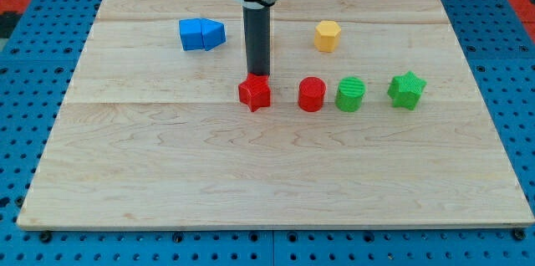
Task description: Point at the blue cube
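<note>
On the wooden table (167,174), far left: blue cube (201,34); far right: yellow hexagonal block (327,36). Nearer row, left to right: red star block (254,93), red cylinder (311,94), green cylinder (350,94), green star block (406,89).

Pale wooden tabletop (251,174), set on blue pegboard. Lying on it: blue cube (195,34) touching a blue wedge-like block (214,34), yellow hexagonal block (327,36), red star (254,93), red cylinder (311,94), green cylinder (350,94), green star (406,90).
</note>
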